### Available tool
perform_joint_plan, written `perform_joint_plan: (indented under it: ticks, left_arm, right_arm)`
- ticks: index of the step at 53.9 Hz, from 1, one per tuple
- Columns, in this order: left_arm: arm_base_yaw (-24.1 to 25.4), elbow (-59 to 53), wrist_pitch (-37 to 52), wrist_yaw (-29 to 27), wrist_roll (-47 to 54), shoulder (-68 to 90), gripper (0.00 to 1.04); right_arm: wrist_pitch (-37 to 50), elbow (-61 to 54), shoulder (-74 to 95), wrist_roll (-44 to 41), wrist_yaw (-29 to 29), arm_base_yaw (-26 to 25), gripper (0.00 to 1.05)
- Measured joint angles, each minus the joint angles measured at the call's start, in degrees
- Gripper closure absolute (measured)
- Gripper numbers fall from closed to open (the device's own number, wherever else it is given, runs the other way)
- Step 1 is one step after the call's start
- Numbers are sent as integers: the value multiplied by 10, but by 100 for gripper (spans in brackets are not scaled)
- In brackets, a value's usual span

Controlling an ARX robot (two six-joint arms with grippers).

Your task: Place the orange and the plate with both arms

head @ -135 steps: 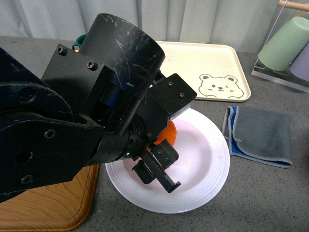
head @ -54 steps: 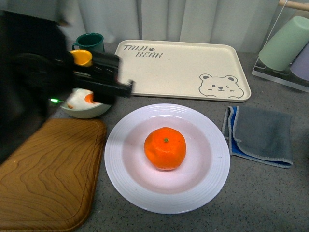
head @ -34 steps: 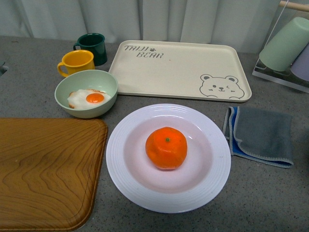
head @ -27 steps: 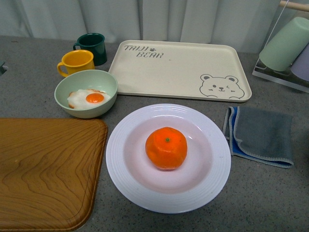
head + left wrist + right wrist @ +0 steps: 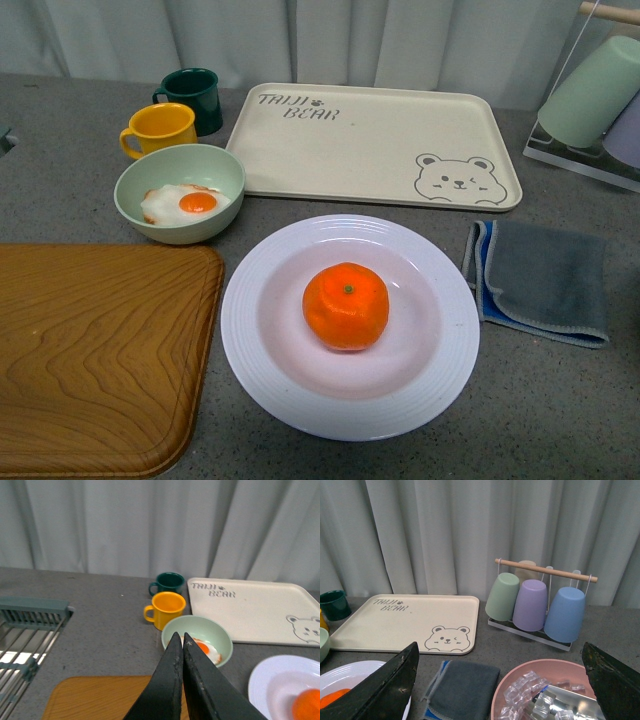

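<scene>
Gone from the front view is the left arm, which two and a half seconds ago hung over the plate (image 5: 445,350) and then was a blur off to the left. Neither arm shows there now. Orange and plate lie as they did half a second ago. The orange (image 5: 346,305) rests in the middle of the white plate's well, its green stem dot facing up, with nothing touching it.

The plate lies flat on the grey worktop (image 5: 560,420), just in front of the bear tray (image 5: 370,140). A wooden tray (image 5: 100,350) is just beside it on the left and a folded grey cloth (image 5: 545,280) is near it on the right. Behind the wooden tray stands a pale green bowl (image 5: 178,228) holding a fried egg (image 5: 197,203). A yellow mug (image 5: 165,128) and a dark green mug (image 5: 190,88) stand behind the bowl.

The left end effector (image 5: 182,636) appears in the left wrist view with its two black fingers pressed together tip to tip and nothing between them. It is raised above the worktop, and the green bowl lies beyond its tips. The right end effector (image 5: 499,645) appears in the right wrist view with its fingers spread far apart, empty, well clear of the plate. That view also shows a pink bowl (image 5: 545,665) of ice cubes (image 5: 525,685) near the cloth. Behind it, a cup rack (image 5: 545,570) carries upturned green, purple and blue cups.
</scene>
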Motion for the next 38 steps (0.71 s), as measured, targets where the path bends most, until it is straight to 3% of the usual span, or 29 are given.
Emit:
perform_joint_plan:
  ticks: [38]
  left_arm:
    - [4,-1,-235,5,0,-252,101]
  right_arm:
    - [0,0,0,0,0,0,9]
